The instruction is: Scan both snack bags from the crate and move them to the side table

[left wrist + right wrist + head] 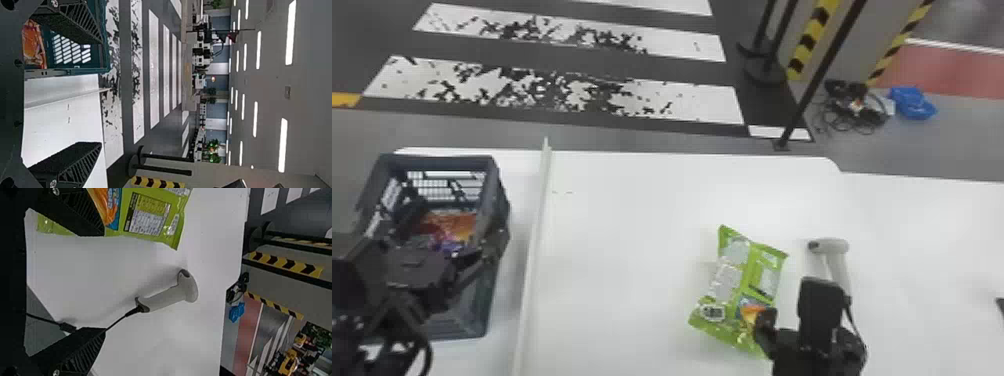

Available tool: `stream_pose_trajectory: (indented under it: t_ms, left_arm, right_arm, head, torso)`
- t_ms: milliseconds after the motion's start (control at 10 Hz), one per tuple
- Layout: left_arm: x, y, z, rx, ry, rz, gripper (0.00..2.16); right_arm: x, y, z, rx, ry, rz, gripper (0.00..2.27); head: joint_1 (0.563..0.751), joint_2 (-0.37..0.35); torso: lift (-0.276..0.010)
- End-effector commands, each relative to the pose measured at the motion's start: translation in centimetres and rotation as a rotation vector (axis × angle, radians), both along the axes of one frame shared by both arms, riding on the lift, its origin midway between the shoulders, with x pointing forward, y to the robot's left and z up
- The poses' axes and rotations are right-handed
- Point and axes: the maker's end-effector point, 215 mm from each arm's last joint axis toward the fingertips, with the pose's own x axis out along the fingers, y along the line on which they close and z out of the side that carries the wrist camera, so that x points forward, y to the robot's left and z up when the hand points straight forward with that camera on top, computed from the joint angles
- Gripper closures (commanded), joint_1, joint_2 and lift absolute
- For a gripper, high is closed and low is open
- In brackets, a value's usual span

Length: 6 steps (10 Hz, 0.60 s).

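In the head view, I have my left tool (452, 225) at the crate (439, 163) on the left, fingers spread and empty; an orange snack bag (463, 221) lies inside. Right of centre, the green snack bag (732, 280) lies on the table (622, 240), near the barcode scanner (834, 246). My right tool (807, 310), also empty and spread, is beside it, lower right.

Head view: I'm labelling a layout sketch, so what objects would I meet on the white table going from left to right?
Dark grey-blue plastic crate → long, thin white raised strip → green snack bag with printed panels → white pistol-shaped handheld scanner.
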Motion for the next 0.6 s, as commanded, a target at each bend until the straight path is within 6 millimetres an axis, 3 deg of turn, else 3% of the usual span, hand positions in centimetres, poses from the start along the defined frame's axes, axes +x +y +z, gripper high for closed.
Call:
stream_pose_trajectory:
  t_ms: [0,200,300,400,500]
  left_arm:
    - [-0.1,0.2,-0.1,0.008,0.001,0.003,0.07]
    - [-0.1,0.4,0.1,0.012,-0.002,0.007,0.07]
    - [-0.1,0.3,0.2,0.013,-0.004,0.008,0.07]
    - [-0.1,0.3,0.1,0.018,-0.004,0.006,0.07]
    - [-0.1,0.5,0.0,0.018,-0.003,0.010,0.07]
  right_arm:
    - [2.7,0.6,0.8,0.075,-0.098,0.056,0.05]
    - [6.4,3.0,3.0,0.227,-0.261,0.198,0.17]
    - [7.3,4.1,3.1,0.298,-0.277,0.268,0.96]
    - [7.4,4.7,1.9,0.324,-0.229,0.295,2.09]
    - [7.9,5.0,1.0,0.336,-0.221,0.322,2.25]
  head:
    - [0.695,-0.121]
    - [0.695,-0.073]
    - [0.695,-0.049]
    - [0.695,-0.032]
    - [0.695,-0.028]
  torso:
    - [-0.029]
    - [-0.029]
    - [-0.029]
    - [-0.029]
    - [-0.029]
